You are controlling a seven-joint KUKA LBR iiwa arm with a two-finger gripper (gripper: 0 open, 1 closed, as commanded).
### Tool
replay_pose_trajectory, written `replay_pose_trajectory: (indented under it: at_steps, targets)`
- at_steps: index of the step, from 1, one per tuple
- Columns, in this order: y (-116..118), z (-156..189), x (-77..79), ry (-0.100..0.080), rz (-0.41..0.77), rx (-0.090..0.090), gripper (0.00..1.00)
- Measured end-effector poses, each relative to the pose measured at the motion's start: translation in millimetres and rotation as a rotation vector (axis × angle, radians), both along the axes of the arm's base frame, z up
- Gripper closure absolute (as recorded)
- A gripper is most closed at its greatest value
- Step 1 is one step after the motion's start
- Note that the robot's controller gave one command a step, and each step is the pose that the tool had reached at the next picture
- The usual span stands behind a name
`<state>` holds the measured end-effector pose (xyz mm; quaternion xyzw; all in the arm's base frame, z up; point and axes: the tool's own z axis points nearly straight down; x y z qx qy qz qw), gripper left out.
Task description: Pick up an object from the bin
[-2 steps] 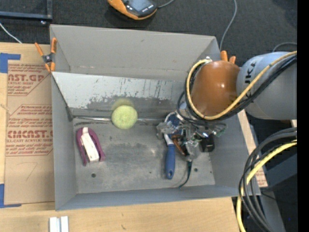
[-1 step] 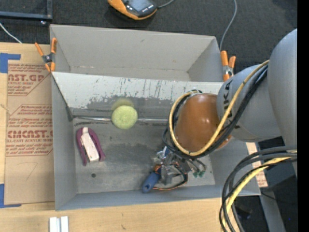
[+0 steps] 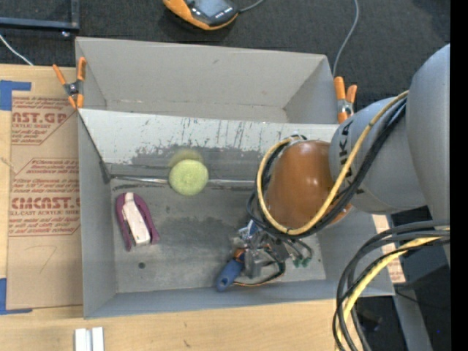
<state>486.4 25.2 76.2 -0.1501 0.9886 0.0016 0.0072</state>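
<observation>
The gripper [image 3: 254, 258] sits low at the bin's [image 3: 197, 79] front, touching or just beside a blue thing [image 3: 227, 275]; whether it is apart or clamped I cannot tell, so the lift seems still to come.

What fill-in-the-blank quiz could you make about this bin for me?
1. The ball near the bin's back wall is ____ in colour.
2. The purple thing lies on the ____ side of the view.
3. The small thing beside the gripper is ____ in colour.

Missing words: yellow-green; left; blue.
</observation>
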Motion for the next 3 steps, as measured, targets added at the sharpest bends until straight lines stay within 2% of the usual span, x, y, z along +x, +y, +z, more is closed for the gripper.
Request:
replay_pose_trajectory:
  at_steps: [2,3]
  targets:
    - [0,8,-1.7,0.006,0.001,0.0,1.0]
    - [1,36,-2.1,0.006,0.0,0.001,1.0]
